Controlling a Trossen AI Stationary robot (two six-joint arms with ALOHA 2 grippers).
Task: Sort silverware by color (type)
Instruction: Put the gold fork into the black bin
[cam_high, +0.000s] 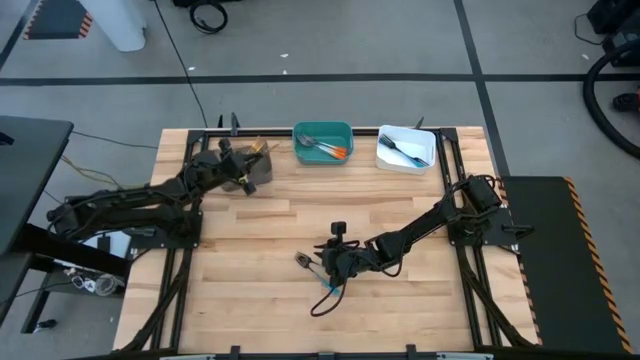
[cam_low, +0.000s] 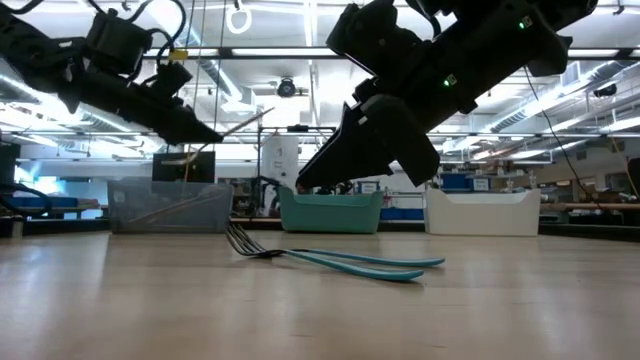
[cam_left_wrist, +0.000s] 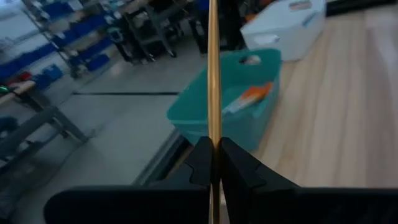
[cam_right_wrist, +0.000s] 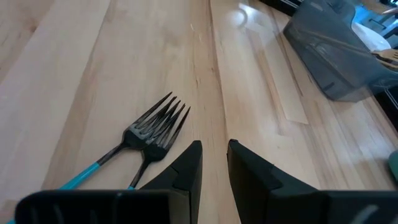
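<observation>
My left gripper (cam_left_wrist: 214, 165) is shut on a slim gold-coloured piece of silverware (cam_left_wrist: 213, 74), up over the grey bin (cam_high: 258, 172) at the table's far left. My right gripper (cam_right_wrist: 214, 155) hovers open with a narrow gap at the table's middle. It is just beside the tines of two blue-handled dark forks (cam_right_wrist: 155, 127), touching nothing. These forks (cam_low: 330, 260) lie flat side by side on the wood. Orange-handled pieces (cam_high: 338, 152) lie in the teal bin (cam_high: 300, 131), and dark forks (cam_high: 405, 150) in the white bin (cam_high: 385, 157). My left gripper pinches the gold piece's thin shaft (cam_left_wrist: 214, 134) between its two fingers. The piece runs crosswise to the fingers, sticking out on both sides. It is lifted clear, and in the low view the gold piece (cam_low: 240, 122) slants upward above the grey bin (cam_low: 170, 205).
Three bins stand along the far edge: grey on the left, teal (cam_low: 330, 212) in the middle, white (cam_low: 480, 212) on the right. Bare wood (cam_high: 250, 250) spreads around the forks toward the near and left edges. Black frame rails (cam_high: 178, 290) run down both sides of the table.
</observation>
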